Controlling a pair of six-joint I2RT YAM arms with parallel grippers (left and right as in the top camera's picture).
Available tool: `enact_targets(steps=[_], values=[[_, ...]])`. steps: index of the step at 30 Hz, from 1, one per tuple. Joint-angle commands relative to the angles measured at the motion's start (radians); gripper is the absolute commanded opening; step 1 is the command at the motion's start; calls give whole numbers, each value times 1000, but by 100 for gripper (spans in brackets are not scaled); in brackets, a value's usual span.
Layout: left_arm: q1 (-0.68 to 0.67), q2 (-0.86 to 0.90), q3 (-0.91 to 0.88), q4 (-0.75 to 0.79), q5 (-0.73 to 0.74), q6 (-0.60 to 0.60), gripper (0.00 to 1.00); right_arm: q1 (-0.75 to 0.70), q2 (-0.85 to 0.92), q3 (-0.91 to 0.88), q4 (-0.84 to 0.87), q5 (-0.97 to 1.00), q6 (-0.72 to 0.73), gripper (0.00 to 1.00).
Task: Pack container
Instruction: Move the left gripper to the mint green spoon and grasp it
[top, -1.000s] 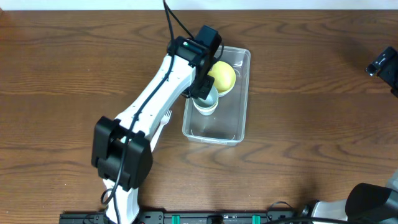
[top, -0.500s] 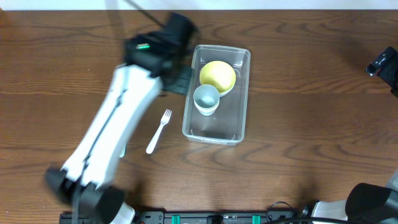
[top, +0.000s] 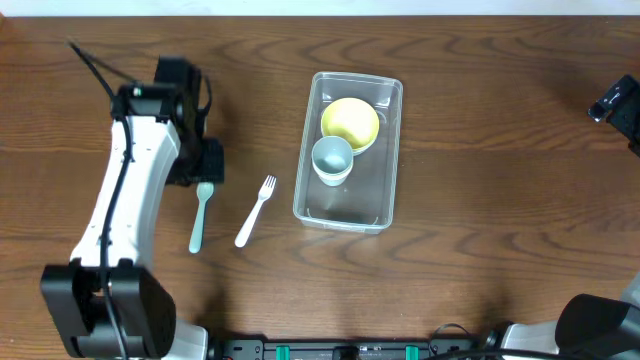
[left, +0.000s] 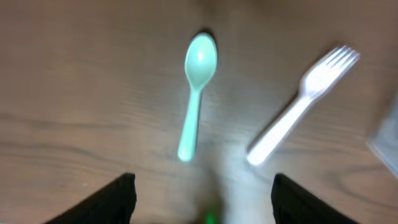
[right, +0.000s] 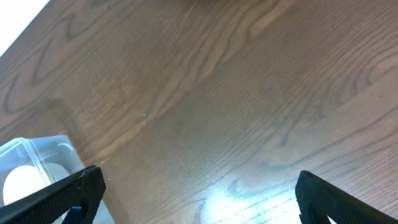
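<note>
Clear plastic, the container (top: 350, 207) lies right of centre on the bench (top: 480, 230), already holding a yellow bowl (top: 350, 122) and a blue-grey cup (top: 332, 160) just beside it. A mint spoon (left: 196, 93) and a white fork (left: 305, 102) lie on the bare wood to its left, near each other but not touching, so the cutlery looks to be what is left to pack.

The step in hand appears to be the reach for the spoon. The left tool (left: 203, 186) hovers above it with its jaws spread wide and nothing between them. The next move likely calls for centring over the thin handle, dropping low and closing across it; a flat, slim handle on wood may slip out of a shallow pinch. The right tool (right: 198, 186) is parked over bare wood at the right side, also wide open and empty.

A second ago the left arm was over the container at the cup. It has since swung left, clear of the tub, while bowl and cup have stayed put.
</note>
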Motion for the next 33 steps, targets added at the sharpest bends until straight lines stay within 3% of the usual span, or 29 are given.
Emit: enact_targets(steps=[1,10,18,23,25,30,33], values=[[39,0,-138,81,33,123,65,-4,-9,0,-1,0,-12,99],[91,2,-359,360,105,265,64,-4,-9,0,-1,0,-12,99],[91,43,-462,514,111,267,63,-4,-9,0,-1,0,-12,99],[91,72,-463,533,104,267,57,-4,-9,0,-1,0,-12,99],[91,71,-463,545,99,267,49,-4,-9,0,-1,0,-12,99],[91,71,-460,549,96,266,6,-4,-9,0,-1,0,-12,99],[91,69,-442,534,97,238,6,-4,-9,0,-1,0,-12,99]])
